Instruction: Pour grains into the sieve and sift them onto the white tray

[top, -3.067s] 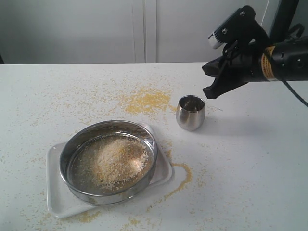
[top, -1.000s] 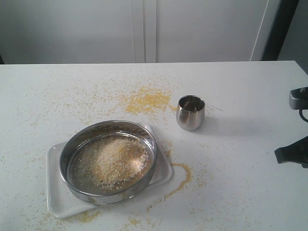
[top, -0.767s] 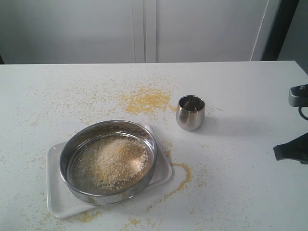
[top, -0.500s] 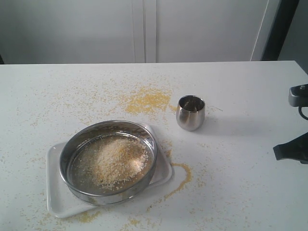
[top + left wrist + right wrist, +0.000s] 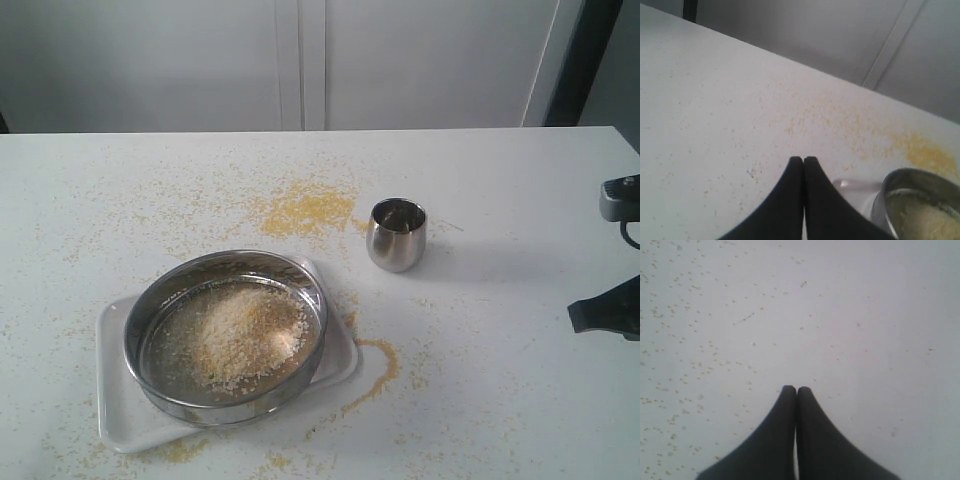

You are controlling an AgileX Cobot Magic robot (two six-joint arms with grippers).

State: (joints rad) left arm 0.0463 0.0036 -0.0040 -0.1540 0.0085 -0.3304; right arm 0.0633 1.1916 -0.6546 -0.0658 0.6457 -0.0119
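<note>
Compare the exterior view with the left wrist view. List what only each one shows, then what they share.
Only the exterior view: the steel cup, upright and apart from the sieve, and the near corners of the white tray.
Only the left wrist view: the left pincer, shut with nothing in it, over the table.
Both: the sieve's rim with grains heaped inside, and the yellow spill scattered on the table.

A white desk [image 5: 520,170] spans the foreground. Behind it, a pale grey panelled wall [image 5: 150,60] carries a lighter vertical strip [image 5: 312,60]; a dark post [image 5: 574,60] rises far right.
</note>
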